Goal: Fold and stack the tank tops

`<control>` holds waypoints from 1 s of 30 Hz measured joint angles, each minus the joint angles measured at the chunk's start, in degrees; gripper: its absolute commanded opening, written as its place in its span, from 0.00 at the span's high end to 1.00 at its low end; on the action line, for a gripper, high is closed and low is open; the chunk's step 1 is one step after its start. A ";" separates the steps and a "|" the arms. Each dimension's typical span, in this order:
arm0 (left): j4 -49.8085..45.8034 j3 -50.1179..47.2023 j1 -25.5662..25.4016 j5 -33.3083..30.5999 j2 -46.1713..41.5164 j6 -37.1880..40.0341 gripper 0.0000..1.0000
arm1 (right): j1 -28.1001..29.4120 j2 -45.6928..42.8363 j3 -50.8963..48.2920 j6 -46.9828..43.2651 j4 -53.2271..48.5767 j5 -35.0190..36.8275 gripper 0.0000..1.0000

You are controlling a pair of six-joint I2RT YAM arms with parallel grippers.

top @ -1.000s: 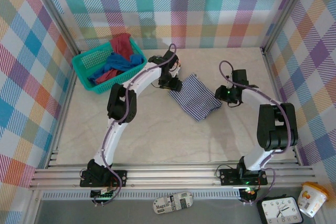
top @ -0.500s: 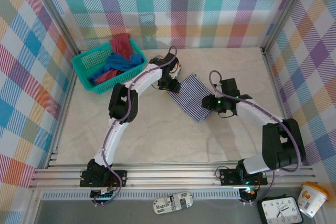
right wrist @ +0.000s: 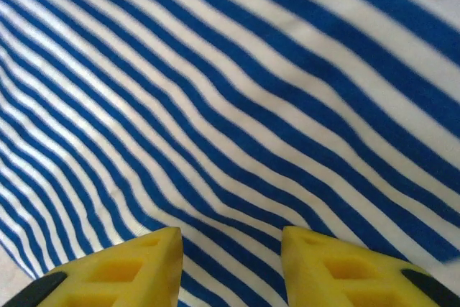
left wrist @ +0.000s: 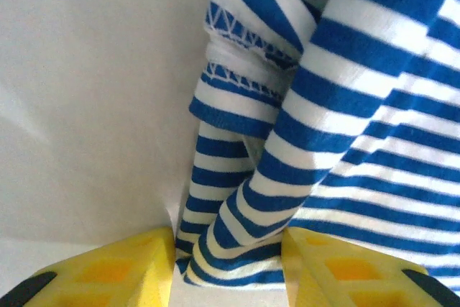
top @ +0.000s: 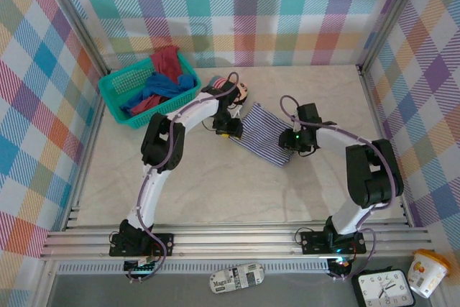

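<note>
Top external: the striped tank top (top: pixel 264 134) is lying folded on the table (top: pixel 215 185). The left arm is reaching far forward with its elbow bent, and the left gripper (top: pixel 230 126) is meeting the striped top's left edge. The right arm is curling inward, and the right gripper (top: pixel 291 139) is sitting at its right edge. The blue tank top (top: pixel 162 90) and the dark red tank top (top: pixel 167 61) are lying in the teal basket (top: pixel 118 83), well left of the striped top. Left wrist: the yellow fingers (left wrist: pixel 115 271) are straddling a bunched fold that fills their gap; whether they are clamping it I cannot tell. Right wrist: the fingers (right wrist: pixel 338 267) are standing moderately apart over flat stripes, gripping nothing.
</note>
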 measured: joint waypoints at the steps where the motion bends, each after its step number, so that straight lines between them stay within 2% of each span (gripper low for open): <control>1: 0.15 -2.03 -0.15 0.63 -1.16 -0.42 0.55 | -0.50 -1.09 0.00 -0.61 -0.81 0.66 0.52; 6: 0.87 -9.73 -1.03 2.47 -6.84 -2.84 0.47 | -1.66 -10.03 -0.83 0.07 -3.34 3.15 0.34; 11: 4.22 -11.28 -1.29 0.55 -11.85 -3.52 0.44 | -1.64 -15.47 -6.01 5.42 -3.28 3.89 0.34; 15: 5.66 -7.19 -1.29 -0.81 -10.84 -3.41 0.43 | -1.64 -11.56 -7.30 8.28 -2.86 2.78 0.36; 24: 6.27 8.63 -1.01 -1.44 1.75 -2.67 0.43 | 0.11 -0.07 0.57 8.61 -1.07 3.28 0.39; 30: 5.64 9.44 -0.46 0.59 5.07 -2.62 0.43 | 3.28 5.55 6.16 7.80 -1.62 6.60 0.42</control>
